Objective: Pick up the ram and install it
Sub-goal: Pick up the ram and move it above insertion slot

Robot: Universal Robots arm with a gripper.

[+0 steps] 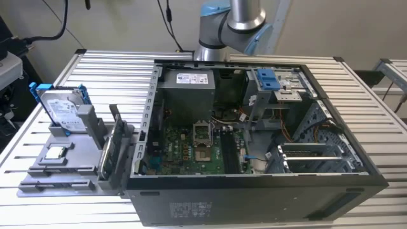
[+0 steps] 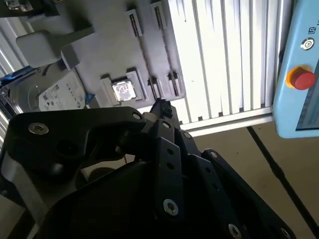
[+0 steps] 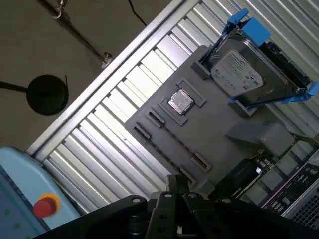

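While the gripper [image 2: 160, 107] hovers, the tray [image 1: 77, 167] holds a drive [image 1: 64, 112].

A slatted metal desk [image 1: 108, 67] carries an open computer case [image 1: 254, 205] lying on its side, its motherboard [image 1: 190, 152] facing up and a grey power supply [image 1: 190, 93] at the far end. A blue drive latch [image 1: 267, 78] sits in the far corner towards the exterior view's right. Just beside the case, on the exterior view's left, lies a grey parts holder [image 1: 38, 183]. A silver hard drive [image 1: 64, 112] in a blue bracket [image 1: 39, 87] stands upright in the holder's far slot. A processor chip [image 1: 56, 152] lies flat in a square recess nearer. In both wrist views a red push button [image 2: 301, 78] [image 3: 45, 205] sits on a pale blue box [image 2: 299, 114] beyond the desk's edge.
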